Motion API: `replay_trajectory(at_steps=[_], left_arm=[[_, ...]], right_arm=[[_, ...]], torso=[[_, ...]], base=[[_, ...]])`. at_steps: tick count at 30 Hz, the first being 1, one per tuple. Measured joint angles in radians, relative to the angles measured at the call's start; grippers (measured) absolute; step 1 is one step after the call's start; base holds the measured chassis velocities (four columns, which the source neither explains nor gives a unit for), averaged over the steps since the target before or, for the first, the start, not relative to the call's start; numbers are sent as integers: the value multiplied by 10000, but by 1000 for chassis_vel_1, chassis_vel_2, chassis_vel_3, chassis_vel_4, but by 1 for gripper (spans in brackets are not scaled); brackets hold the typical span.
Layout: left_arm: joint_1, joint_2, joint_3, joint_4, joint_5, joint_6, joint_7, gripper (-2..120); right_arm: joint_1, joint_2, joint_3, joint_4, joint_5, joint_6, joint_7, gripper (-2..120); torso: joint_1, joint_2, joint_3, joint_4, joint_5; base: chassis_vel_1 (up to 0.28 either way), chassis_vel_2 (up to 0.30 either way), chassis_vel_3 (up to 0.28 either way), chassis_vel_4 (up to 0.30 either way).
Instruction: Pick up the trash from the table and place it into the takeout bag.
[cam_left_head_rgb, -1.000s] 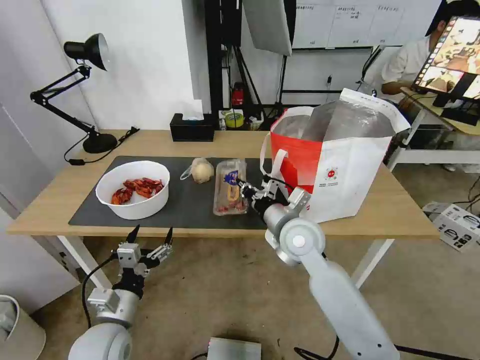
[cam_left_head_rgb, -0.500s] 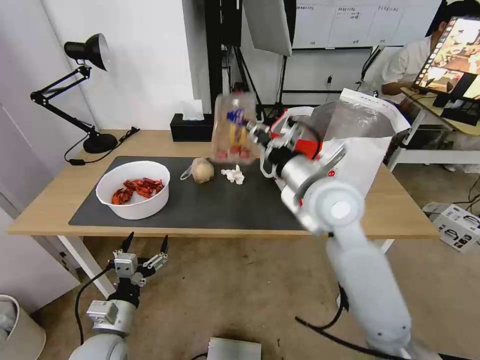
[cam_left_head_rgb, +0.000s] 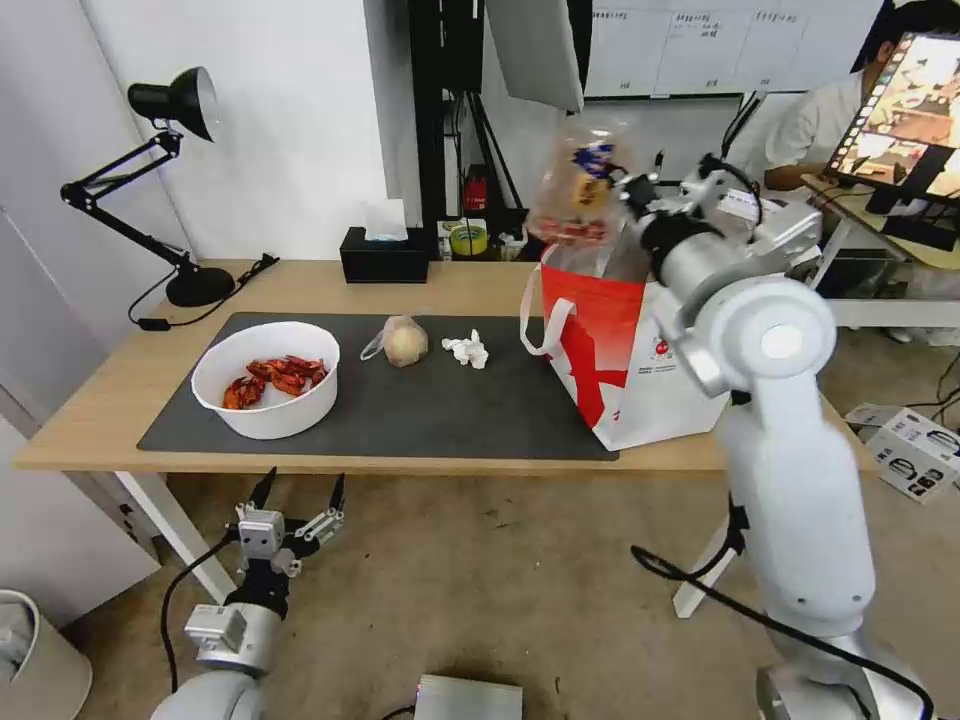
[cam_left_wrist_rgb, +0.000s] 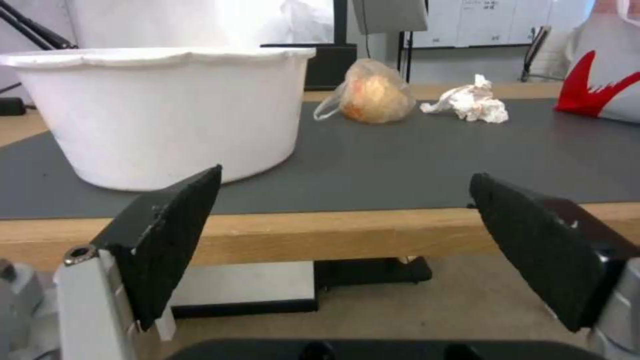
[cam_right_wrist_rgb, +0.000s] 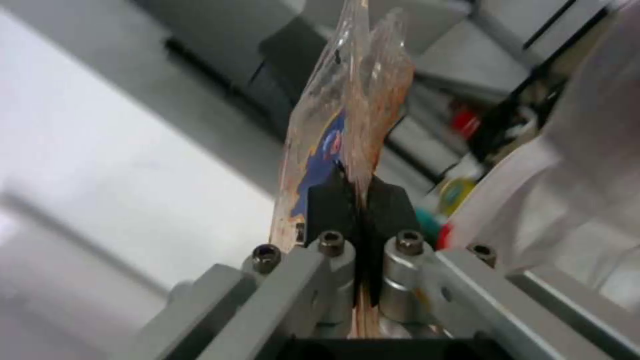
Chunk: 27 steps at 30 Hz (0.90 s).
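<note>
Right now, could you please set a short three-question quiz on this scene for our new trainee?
1. True or false: the right hand is shut on the clear plastic tray above the takeout bag.
2. Which lies nearest the bag on the dark mat? A) white bowl B) knotted bag C) crumpled tissue
3. Fill in: the left hand hangs open below the ____ edge.

Key: 1 true; 2 C; 3 table.
</note>
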Motion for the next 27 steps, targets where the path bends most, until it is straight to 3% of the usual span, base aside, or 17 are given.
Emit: replay_trajectory(at_steps=[14, 27], left_arm=[[97, -61, 11, 3, 43, -126, 9, 100], [69, -128, 107, 121, 111, -213, 13, 100]], right_arm=[[-253, 13, 182, -625, -1458, 193, 452, 0], [-676, -90, 138, -757, -2156, -205, 754, 0]], torso=[[0, 1, 0, 1, -1], [0, 1, 0, 1, -1]], base=[[0, 0, 0, 0], [0, 0, 0, 0]])
